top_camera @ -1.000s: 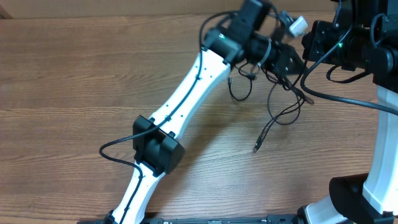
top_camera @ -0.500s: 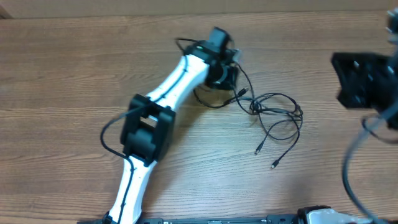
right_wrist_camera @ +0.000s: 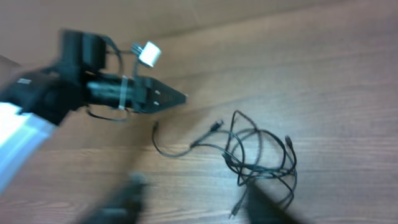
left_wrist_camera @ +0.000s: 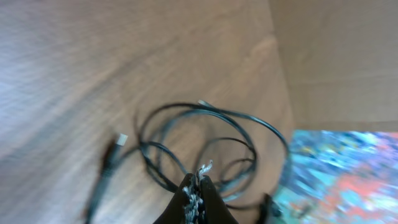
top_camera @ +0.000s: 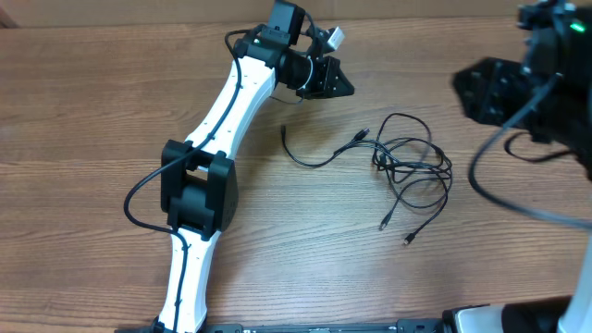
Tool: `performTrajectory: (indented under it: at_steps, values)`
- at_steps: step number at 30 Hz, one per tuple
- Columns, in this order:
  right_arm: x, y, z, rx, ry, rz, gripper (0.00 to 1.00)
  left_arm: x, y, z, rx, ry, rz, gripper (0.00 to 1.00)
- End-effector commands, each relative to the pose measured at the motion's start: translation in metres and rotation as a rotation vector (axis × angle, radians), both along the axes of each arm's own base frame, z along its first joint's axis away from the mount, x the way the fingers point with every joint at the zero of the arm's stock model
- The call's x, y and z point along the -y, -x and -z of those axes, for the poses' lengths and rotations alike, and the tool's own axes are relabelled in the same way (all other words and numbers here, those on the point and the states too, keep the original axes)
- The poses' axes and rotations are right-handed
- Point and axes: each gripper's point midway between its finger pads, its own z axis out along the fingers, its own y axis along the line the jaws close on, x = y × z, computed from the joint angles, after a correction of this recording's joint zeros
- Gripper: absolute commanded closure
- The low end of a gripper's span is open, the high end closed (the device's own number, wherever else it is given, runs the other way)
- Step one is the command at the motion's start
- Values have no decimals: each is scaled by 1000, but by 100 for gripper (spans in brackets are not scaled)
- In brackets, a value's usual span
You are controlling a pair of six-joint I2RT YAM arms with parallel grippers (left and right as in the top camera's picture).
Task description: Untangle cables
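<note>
The cables lie flat on the wooden table: a tangle of thin black loops (top_camera: 413, 169) with two plug ends toward the front (top_camera: 383, 224), and one loose curved cord (top_camera: 314, 157) trailing to its left. The tangle shows again in the right wrist view (right_wrist_camera: 261, 155), and the cable loops show in the left wrist view (left_wrist_camera: 211, 140). My left gripper (top_camera: 340, 89) hovers behind the loose cord, shut, with no cable between its tips (left_wrist_camera: 198, 182). My right gripper (right_wrist_camera: 196, 205) is raised above the tangle, its blurred fingers (right_wrist_camera: 127, 193) standing wide apart and holding nothing.
The left arm (top_camera: 222, 111) stretches diagonally from the front edge to the back centre. The right arm's dark head (top_camera: 490, 88) hangs at the right side. A white tag (top_camera: 333, 37) sticks out by the left wrist. A beige wall (left_wrist_camera: 336, 56) borders the far table edge.
The cables have dropped from between the two grippers onto the table and spread out. The left arm swung away to the back left. The right gripper opened and moved slightly toward the front.
</note>
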Motion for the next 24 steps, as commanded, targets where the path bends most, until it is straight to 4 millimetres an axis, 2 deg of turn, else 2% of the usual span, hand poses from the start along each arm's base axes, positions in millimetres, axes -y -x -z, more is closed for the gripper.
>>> performTrajectory:
  at_steps: [1, 4, 5, 6, 7, 10, 12, 13, 17, 19, 21, 24]
  values:
    - [1, 0, -1, 7, 9, 4, 0, 18, 23, -13, -104, 44, 28, 96]
    - [1, -2, 0, 2, 13, 7, 0, 33, 34, -6, -178, -2, -4, 95]
    - [2, -2, 0, 3, 16, 10, 0, 39, 36, -5, -189, -11, -16, 89]
    - [3, -2, 1, 3, 21, 14, 0, 48, 38, -6, -191, -12, -25, 75]
    - [5, -2, 1, 4, 27, 20, 0, 57, 39, -8, -176, -4, -26, 68]
    - [7, -3, 1, 5, 38, 30, 0, 90, 38, -22, -30, 49, 19, 55]
    - [10, -3, 1, 7, 50, 40, 0, 104, 35, -20, 123, 20, 38, 57]
    - [12, -4, 1, 8, 61, 51, 0, 108, 30, -11, 203, -51, 10, 59]
    - [16, -4, 1, 11, 75, 65, 0, 97, 10, 30, 433, -396, -109, 53]
    - [16, -4, 1, 10, 74, 65, 0, 87, 2, 47, 510, -550, -170, 41]
    - [16, -4, 1, 10, 74, 65, 0, 89, 6, 57, 500, -577, -170, 41]
    - [16, -4, 1, 10, 74, 65, 0, 98, 14, 70, 335, -496, -236, 45]
